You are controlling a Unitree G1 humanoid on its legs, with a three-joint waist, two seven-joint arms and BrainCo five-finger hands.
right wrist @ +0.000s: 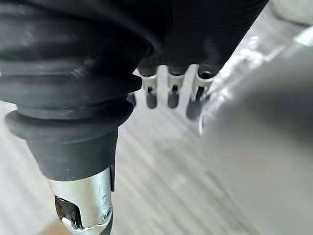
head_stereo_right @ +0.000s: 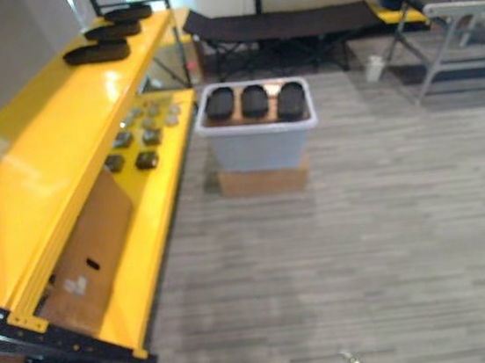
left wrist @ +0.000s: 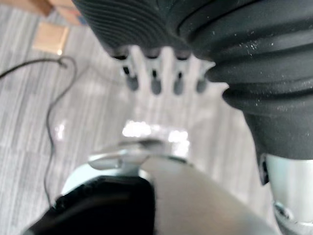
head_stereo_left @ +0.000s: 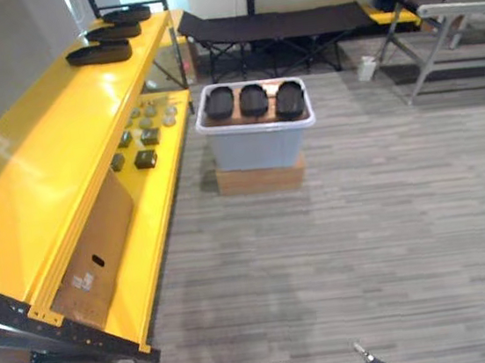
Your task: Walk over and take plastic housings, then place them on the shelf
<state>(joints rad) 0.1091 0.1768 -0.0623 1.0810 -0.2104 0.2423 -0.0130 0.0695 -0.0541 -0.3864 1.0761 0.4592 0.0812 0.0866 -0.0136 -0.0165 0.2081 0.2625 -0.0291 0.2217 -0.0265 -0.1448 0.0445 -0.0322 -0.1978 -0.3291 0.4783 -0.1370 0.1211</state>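
Three black oval plastic housings [head_stereo_left: 253, 100] lie side by side in a pale grey bin [head_stereo_left: 257, 151] a few steps ahead on the floor. Three more black housings [head_stereo_left: 99, 51] rest at the far end of the top board of the yellow shelf [head_stereo_left: 60, 137] on the left. My left hand [left wrist: 156, 83] hangs over the grey floor with straight fingers and holds nothing. My right hand [right wrist: 171, 95] hangs the same way, fingers straight and empty.
The bin stands on a flat cardboard box [head_stereo_left: 261, 178]. The shelf's lower board carries several small dark parts [head_stereo_left: 142, 138] and a leaning cardboard sheet [head_stereo_left: 92, 257]. Behind the bin stand a black folding cot [head_stereo_left: 276, 25], a white cup [head_stereo_left: 367, 67] and a grey table [head_stereo_left: 447, 6].
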